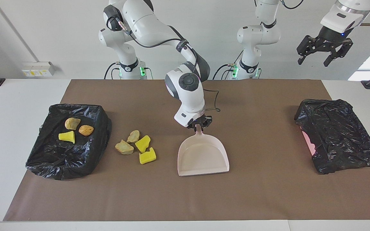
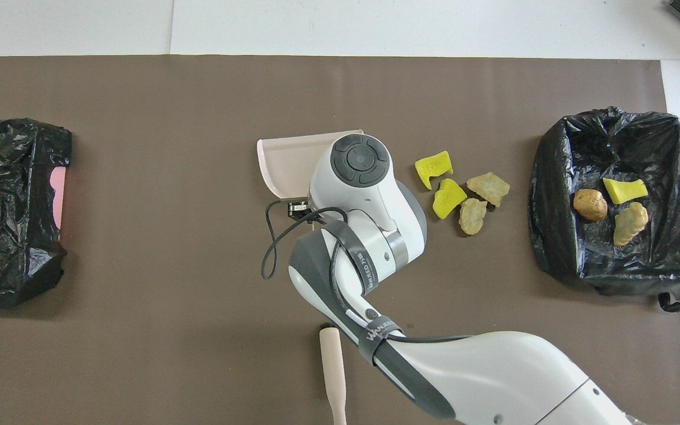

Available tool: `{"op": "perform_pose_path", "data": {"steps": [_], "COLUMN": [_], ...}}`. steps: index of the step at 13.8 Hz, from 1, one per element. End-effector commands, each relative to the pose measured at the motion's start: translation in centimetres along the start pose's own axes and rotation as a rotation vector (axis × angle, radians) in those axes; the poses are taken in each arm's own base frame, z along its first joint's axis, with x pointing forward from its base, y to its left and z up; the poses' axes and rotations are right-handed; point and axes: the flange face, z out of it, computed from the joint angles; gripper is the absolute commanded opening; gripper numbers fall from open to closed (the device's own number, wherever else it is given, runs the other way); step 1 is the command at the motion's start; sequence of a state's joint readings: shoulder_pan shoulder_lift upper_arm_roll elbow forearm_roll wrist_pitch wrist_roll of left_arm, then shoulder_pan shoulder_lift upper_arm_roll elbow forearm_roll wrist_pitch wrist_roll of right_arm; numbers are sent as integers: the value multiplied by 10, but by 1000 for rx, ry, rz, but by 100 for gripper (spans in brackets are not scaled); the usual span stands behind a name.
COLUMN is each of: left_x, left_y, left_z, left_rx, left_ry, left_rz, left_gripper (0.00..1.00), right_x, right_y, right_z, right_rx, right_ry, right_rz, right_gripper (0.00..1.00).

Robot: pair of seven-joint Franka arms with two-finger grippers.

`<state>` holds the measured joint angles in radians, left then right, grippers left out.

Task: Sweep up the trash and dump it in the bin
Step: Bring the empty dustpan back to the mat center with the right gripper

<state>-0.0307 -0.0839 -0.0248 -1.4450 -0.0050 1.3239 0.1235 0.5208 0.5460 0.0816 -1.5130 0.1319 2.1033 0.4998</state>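
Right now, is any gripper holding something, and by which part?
The right gripper is at the handle end of the dustpan; whether it grips cannot be told. The left gripper, open, holds nothing.

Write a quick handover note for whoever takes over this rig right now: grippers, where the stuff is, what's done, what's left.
Right gripper: at the dustpan handle; grip unclear.
Left gripper: open, waiting, raised over its end of the table.
Dustpan: empty, flat on the mat.
Brush: on the mat, nearer the robots.
Done: three trash pieces in the lined bin.
Left: four loose pieces between bin and dustpan to sweep and dump.
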Motion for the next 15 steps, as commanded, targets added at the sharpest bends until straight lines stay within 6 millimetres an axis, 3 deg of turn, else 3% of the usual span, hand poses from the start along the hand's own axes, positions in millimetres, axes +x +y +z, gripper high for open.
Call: {"op": "perform_pose_path", "data": {"steps": [1, 3, 5, 7, 9, 11, 13, 15], "left_x": [-6, -6, -3, 2, 15, 27, 35, 50], "left_y": [4, 4, 4, 8, 29, 57, 77, 107], "left_z": [-1, -2, 1, 16, 31, 54, 74, 90], "left_rx": [1, 2, 3, 1, 5, 7, 7, 4], "left_ry": [5, 11, 20, 11, 41, 58, 71, 103], "left_rz": [-1, -1, 5, 13, 54, 108, 146, 147], "left_gripper": [100, 100, 100, 100, 100, 100, 100, 100], "right_x": [-3, -8, -1, -19, -35, -60, -103, -145], "right_y": [4, 17, 52, 53, 63, 58, 38, 34], "right_z": [-14, -41, -64, -98, -117, -117, -103, -85], "right_rx": [3, 0, -24, -40, -49, -53, -64, -32], "right_ry": [26, -9, -63, -85, -100, -136, -163, -174], "right_rz": [-32, -9, 38, 31, 41, 74, 90, 90], "right_gripper": [100, 100, 100, 100, 100, 100, 100, 100]}}
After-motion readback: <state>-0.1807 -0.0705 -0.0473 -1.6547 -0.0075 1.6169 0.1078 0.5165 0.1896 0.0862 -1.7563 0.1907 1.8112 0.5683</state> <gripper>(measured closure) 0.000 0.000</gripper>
